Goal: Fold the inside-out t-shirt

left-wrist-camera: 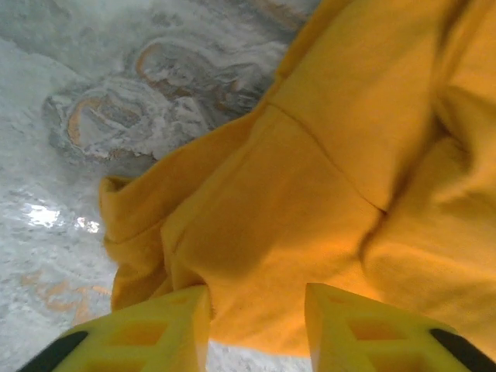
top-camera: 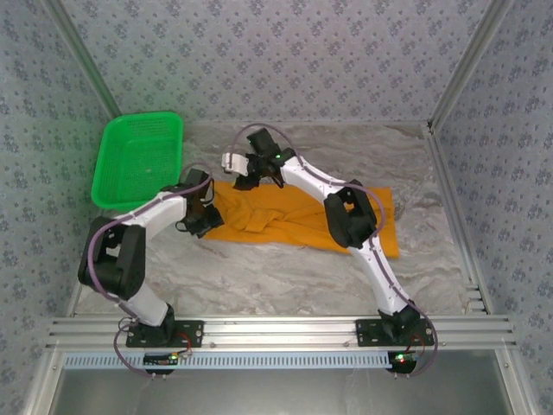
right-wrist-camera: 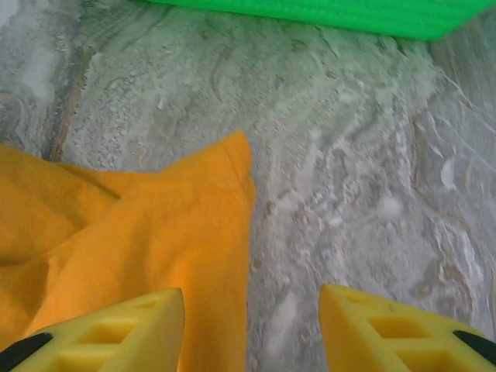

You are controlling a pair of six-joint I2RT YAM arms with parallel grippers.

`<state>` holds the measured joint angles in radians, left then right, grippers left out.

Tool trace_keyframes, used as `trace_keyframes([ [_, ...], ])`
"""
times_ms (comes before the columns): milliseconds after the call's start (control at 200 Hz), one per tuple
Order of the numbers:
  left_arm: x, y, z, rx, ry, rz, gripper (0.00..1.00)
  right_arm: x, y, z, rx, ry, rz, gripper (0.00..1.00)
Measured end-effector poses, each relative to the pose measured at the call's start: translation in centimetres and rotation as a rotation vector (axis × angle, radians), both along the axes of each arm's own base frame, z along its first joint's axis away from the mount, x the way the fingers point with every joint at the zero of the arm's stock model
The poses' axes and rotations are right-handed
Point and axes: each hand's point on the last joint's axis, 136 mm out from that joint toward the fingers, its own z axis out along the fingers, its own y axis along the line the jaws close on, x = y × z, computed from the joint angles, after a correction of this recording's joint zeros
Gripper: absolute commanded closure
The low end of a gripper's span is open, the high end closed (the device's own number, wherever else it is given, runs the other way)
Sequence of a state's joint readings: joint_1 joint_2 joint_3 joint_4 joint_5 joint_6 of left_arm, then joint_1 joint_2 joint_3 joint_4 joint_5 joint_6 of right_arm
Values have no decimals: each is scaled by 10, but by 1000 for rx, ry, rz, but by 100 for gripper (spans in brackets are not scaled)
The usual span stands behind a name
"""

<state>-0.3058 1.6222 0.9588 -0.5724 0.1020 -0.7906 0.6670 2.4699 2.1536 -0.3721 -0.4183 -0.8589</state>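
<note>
We see the left gripper (left-wrist-camera: 256, 314) parted, shirt (left-wrist-camera: 325, 178) bunched just beneath and ahead of it. And the right gripper (right-wrist-camera: 252, 318) is parted too, shirt's corner under one finger, bare bench (right-wrist-camera: 364, 201) under the other.

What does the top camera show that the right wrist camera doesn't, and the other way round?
From the top view: the whole t-shirt spread crumpled on the table, the full green basket at back left, the left arm and right arm, and the left hand at the t-shirt's left end. From the right wrist view: a close look at a pointed t-shirt corner lying flat, the right hand open over its edge. Both share the t-shirt, the basket and the marbled table.
</note>
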Motion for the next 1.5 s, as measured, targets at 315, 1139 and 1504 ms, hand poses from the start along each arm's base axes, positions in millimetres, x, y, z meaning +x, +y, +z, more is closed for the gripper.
trace_keyframes([
  [315,-12,6,-18,10,5,6,92,8,5,-60,-118,8,-32,87],
  [1139,-24,1,16,-64,46,-94,65,-39,-65,16,-31,79,45,59],
  [1504,-10,-58,50,-244,-3,-167,63,-113,-93,14,-89,28,323,52],
])
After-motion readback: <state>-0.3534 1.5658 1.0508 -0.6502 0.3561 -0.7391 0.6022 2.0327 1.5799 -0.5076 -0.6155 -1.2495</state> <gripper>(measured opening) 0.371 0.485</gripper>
